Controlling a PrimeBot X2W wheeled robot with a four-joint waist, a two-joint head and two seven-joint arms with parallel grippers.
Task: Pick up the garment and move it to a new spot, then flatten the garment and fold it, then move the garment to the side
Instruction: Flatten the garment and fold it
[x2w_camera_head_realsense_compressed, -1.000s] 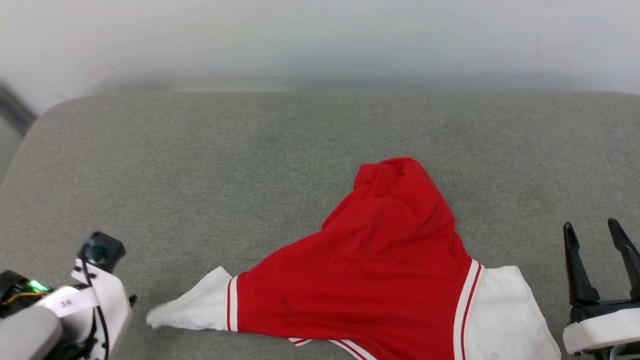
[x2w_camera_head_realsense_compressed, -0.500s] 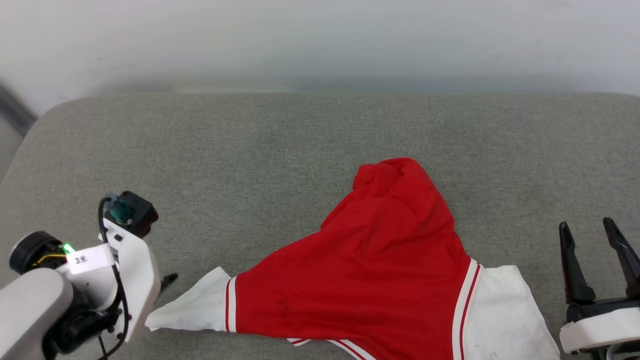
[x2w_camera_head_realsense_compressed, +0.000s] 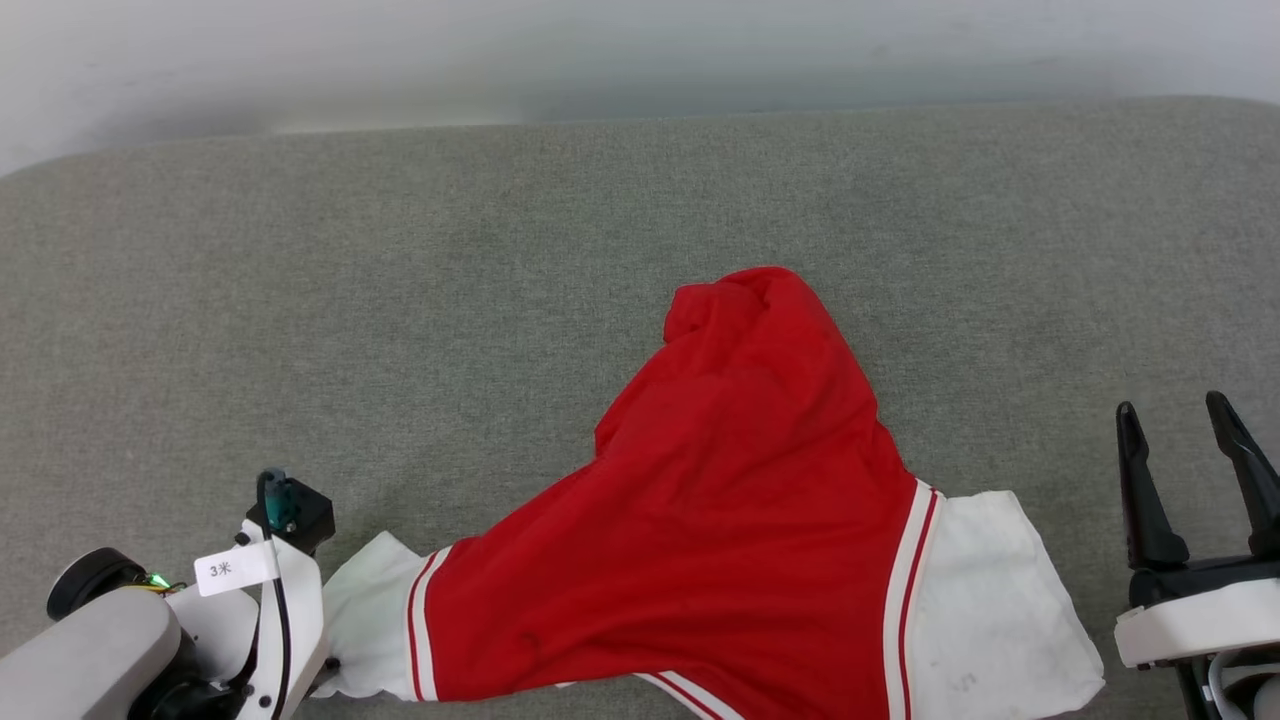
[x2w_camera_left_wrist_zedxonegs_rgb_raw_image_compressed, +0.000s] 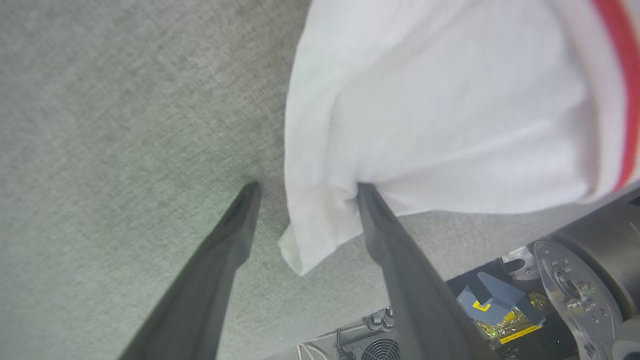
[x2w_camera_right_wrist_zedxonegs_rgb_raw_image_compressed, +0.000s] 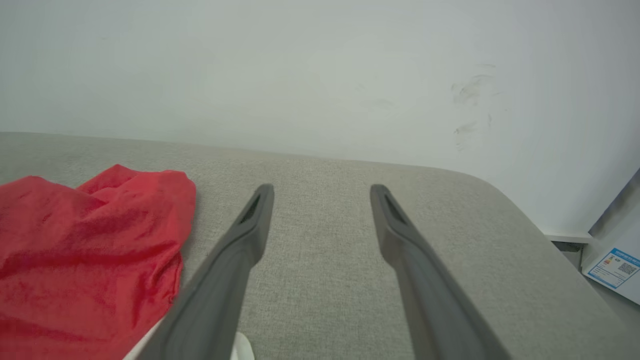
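The garment (x2w_camera_head_realsense_compressed: 740, 500), a red jersey with white sleeves and striped trim, lies rumpled on the grey cushion (x2w_camera_head_realsense_compressed: 400, 300); no lettering shows. Its left white sleeve (x2w_camera_left_wrist_zedxonegs_rgb_raw_image_compressed: 440, 110) ends between the fingers of my left gripper (x2w_camera_left_wrist_zedxonegs_rgb_raw_image_compressed: 306, 189), which is open, with the right finger touching the sleeve's edge. In the head view my left wrist (x2w_camera_head_realsense_compressed: 270, 620) sits right at that sleeve's tip, covering the fingers. My right gripper (x2w_camera_head_realsense_compressed: 1170, 410) stands open and empty to the right of the other sleeve. In the right wrist view, the right gripper (x2w_camera_right_wrist_zedxonegs_rgb_raw_image_compressed: 321, 189) hovers over bare cushion, with the garment's red bunch (x2w_camera_right_wrist_zedxonegs_rgb_raw_image_compressed: 85, 240) at its left.
A pale wall (x2w_camera_right_wrist_zedxonegs_rgb_raw_image_compressed: 300, 75) runs behind the cushion. The cushion's rounded right end drops off near a box with a blue label (x2w_camera_right_wrist_zedxonegs_rgb_raw_image_compressed: 612, 267). The robot's base (x2w_camera_left_wrist_zedxonegs_rgb_raw_image_compressed: 500, 310) shows just below the cushion's near edge.
The head camera has tilted, shifting the whole picture. My left arm has moved down and in to the left sleeve's tip. The right gripper has barely moved.
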